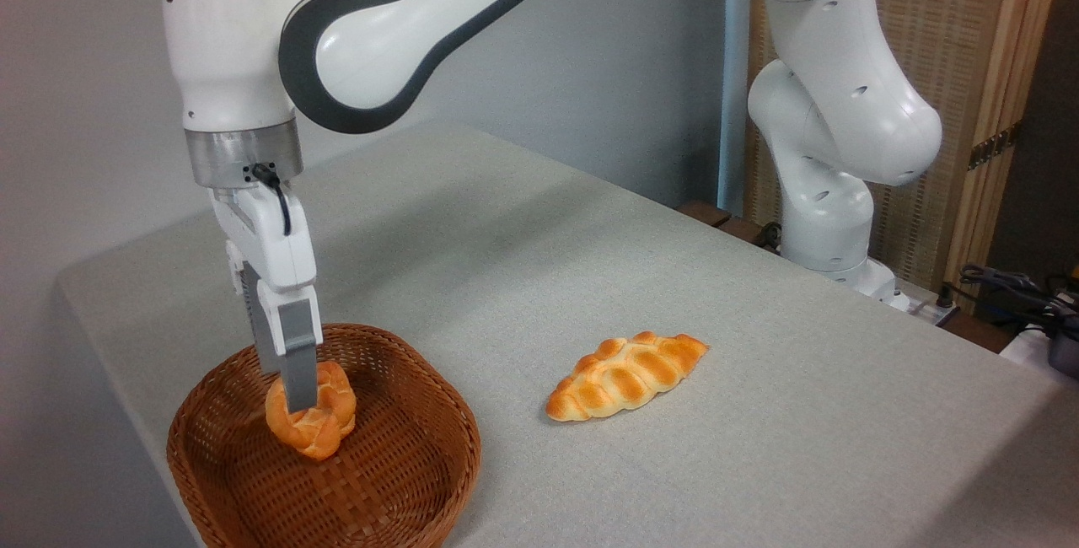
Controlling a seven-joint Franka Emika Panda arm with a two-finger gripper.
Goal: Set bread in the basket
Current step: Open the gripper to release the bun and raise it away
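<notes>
The bread (314, 423), a small round golden bun with a knotted top, lies on the floor of the basket (403, 480), toward its back left. The basket is a shallow reddish-brown wicker oval at the table's front left corner. My gripper (282, 386) hangs straight down over the bun. Its two grey fingers (297, 362) stand apart, so it is open. The nearer finger's tip overlaps the bun's top left; the other finger is partly hidden behind it. I cannot tell whether the fingers still touch the bun.
A longer braided golden loaf (625, 375) lies on the grey tablecloth right of the basket. The arm's white base (830, 219) stands at the table's far right edge, with cables (1011, 287) beyond. The basket sits close to the table's front left edge.
</notes>
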